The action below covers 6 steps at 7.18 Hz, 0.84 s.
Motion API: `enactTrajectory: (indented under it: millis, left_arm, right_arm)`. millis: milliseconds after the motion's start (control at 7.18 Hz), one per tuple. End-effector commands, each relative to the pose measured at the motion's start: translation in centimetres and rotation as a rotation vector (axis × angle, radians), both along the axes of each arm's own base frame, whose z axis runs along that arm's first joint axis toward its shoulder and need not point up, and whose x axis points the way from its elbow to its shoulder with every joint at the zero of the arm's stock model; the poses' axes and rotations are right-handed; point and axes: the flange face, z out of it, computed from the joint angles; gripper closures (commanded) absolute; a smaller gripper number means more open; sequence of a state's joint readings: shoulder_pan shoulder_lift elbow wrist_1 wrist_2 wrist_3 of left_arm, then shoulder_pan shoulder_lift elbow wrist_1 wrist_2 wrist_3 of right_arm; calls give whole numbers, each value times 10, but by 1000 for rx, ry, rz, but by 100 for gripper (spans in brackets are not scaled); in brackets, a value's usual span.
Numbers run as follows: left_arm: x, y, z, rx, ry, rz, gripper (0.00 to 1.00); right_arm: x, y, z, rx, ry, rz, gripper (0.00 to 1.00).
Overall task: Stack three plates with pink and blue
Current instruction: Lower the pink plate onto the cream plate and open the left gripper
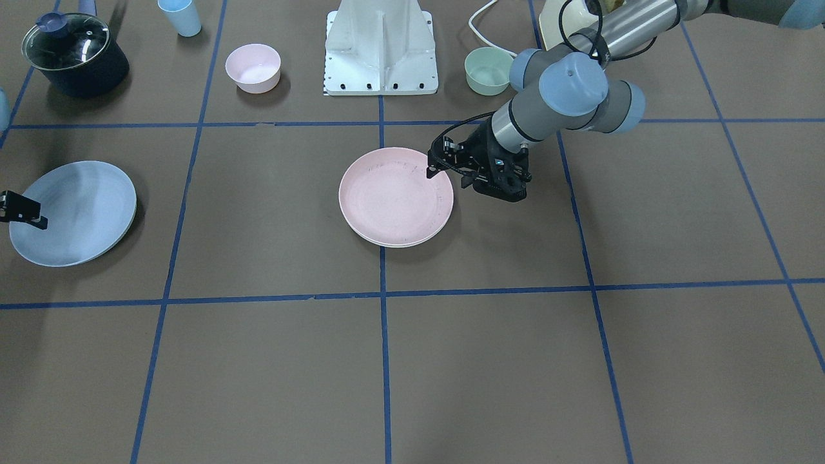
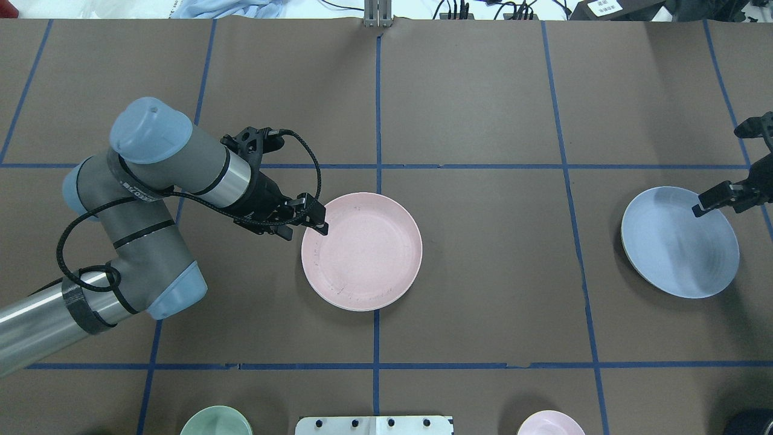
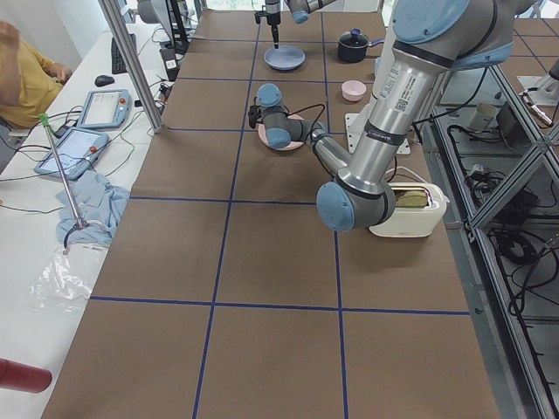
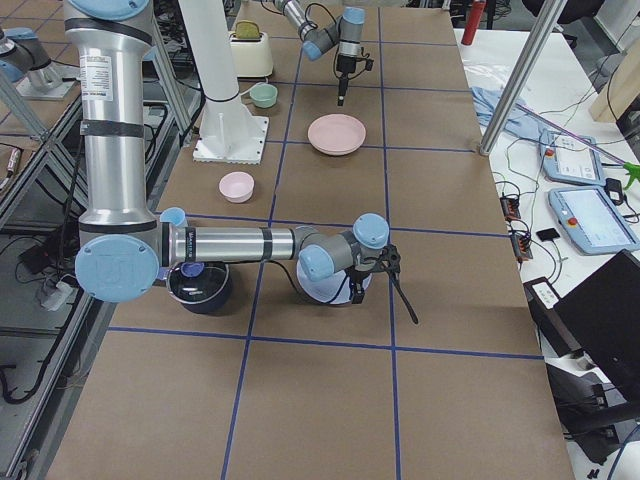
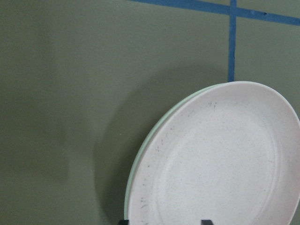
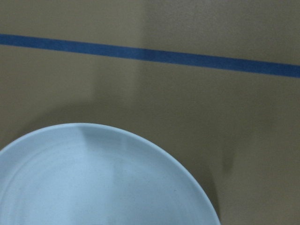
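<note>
The pale pink plate lies at the table's middle on top of the cream plate, of which only a thin rim shows. My left gripper is at the pink plate's rim on the robot's left side. In the left wrist view its two fingertips stand well apart over that rim, open. The light blue plate is far to the robot's right. It lies flat on the table. My right gripper is over its far rim and is open; the right wrist view shows no fingers.
Along the robot's side stand a dark pot with a glass lid, a blue cup, a small pink bowl, the white robot base and a mint-green bowl. A toaster sits by the left arm.
</note>
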<state>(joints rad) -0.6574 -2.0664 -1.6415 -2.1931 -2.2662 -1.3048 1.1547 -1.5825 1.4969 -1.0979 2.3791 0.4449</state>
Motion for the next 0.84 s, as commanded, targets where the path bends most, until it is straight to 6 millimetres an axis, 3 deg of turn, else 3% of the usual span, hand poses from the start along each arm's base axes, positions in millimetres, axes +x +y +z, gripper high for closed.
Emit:
enactTrajectory:
  millis: [0, 139, 279, 557, 697]
  left_arm:
    - [-15, -5, -10, 9, 16, -21, 20]
    - [-17, -5, -12, 11, 20, -21, 20]
    - [-20, -7, -11, 10, 19, -27, 20]
    - [-31, -15, -13, 6, 22, -50, 20]
    - [-40, -17, -19, 13, 34, -59, 20]
  right_arm:
    - [-6, 8, 18, 11, -42, 51, 4]
    - [-4, 19, 27, 1, -39, 45, 57]
    - [-2, 23, 31, -4, -34, 44, 100]
    - [1, 31, 38, -11, -32, 36, 100]
    - [0, 29, 31, -16, -43, 41, 100]
